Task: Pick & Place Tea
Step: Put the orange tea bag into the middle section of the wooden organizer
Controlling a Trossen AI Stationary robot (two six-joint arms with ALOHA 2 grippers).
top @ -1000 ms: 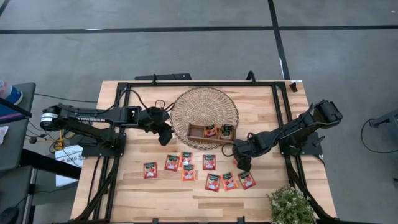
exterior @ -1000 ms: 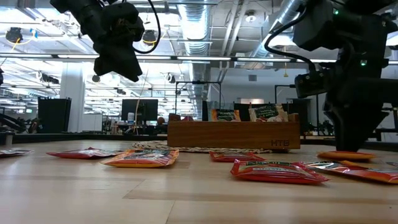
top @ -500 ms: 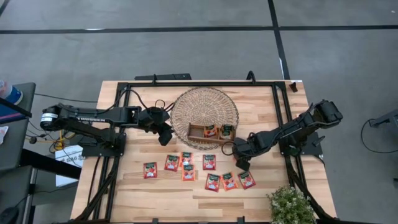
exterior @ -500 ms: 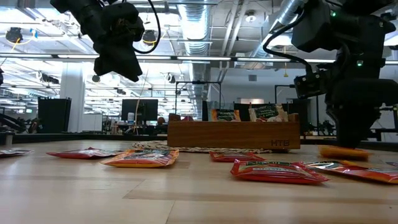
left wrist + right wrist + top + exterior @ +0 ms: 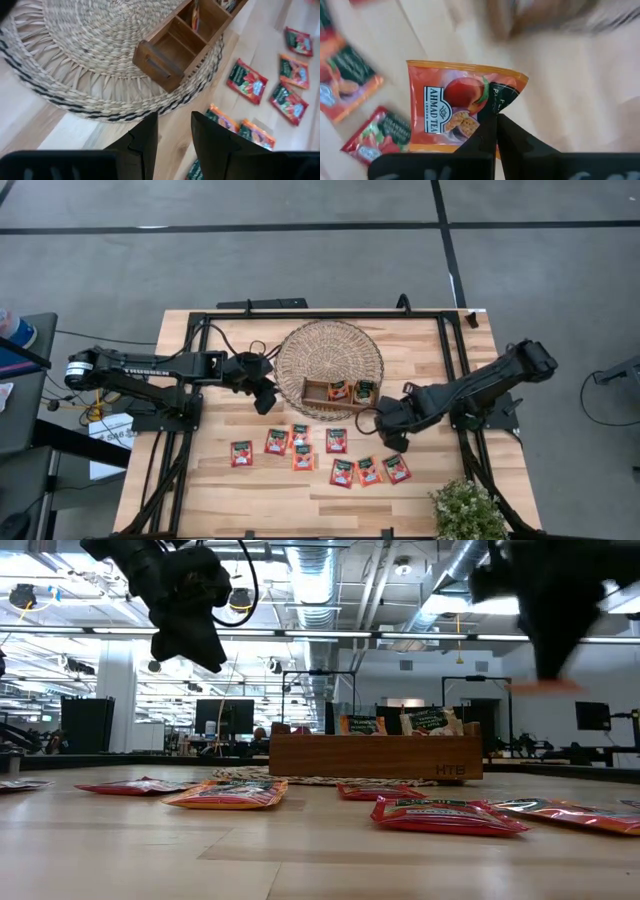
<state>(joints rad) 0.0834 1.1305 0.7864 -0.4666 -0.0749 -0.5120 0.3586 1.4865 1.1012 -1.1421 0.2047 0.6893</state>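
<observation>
Table [image 5: 420,480]: pale wooden top with a black frame along its edges.

Mat [image 5: 330,356]: round woven straw mat, at 12 o'clock from the table's centre.

Tray [image 5: 318,392]: brown wooden divided box on the mat's 6 o'clock edge. Two tea sachets stand upright in its middle and 3 o'clock compartments; the compartment at its 9 o'clock end shows bare wood in the left wrist view.

Tea sachets [image 5: 336,441]: flat red-orange squares lying loose on the table at 6 o'clock from the tray. One row of four or five runs nearer the tray; three more lie side by side at about 5 o'clock from it.

Held sachet [image 5: 457,107]: orange, fruit picture on its face, pinched at one edge. In the low view it hangs clear of the table, above the height of the tray.

Right gripper [image 5: 495,127]: at 3 o'clock from the tray, raised off the table, fingers pressed together on the held sachet.

Left gripper [image 5: 172,132]: at 9 o'clock from the tray, beside the mat's rim, high above the table, fingers slightly apart with nothing between them.

Plant [image 5: 467,510]: small green potted bush at the table's 5 o'clock corner.
</observation>
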